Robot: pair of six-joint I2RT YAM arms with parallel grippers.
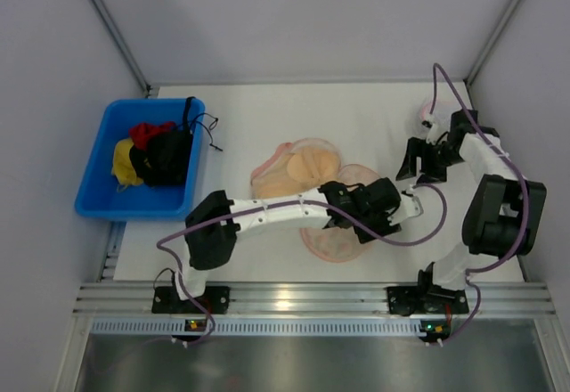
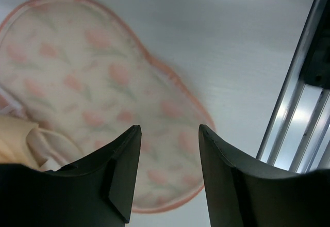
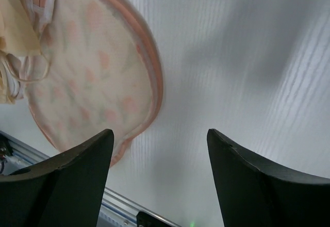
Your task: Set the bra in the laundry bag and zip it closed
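- Mid-table, the bra (image 1: 309, 166) lies across the far lobe of the laundry bag (image 1: 334, 242), apparently not fully tucked in.
- Left gripper (image 2: 169, 131) hovers over the near lobe, jaws apart and empty.
- Right gripper (image 3: 160, 134) is spread and empty; zipping likely remains.

Bra (image 1: 307, 165): tan, at the centre of the counter (image 1: 267, 107), lying on the laundry bag's far lobe.
Laundry bag (image 1: 337, 242): patterned, pink-edged, reaching toward the near edge.
Left tool (image 1: 408, 207): over the bag's near lobe.
Blue bin (image 1: 98, 187): at the left edge, holding clothes.
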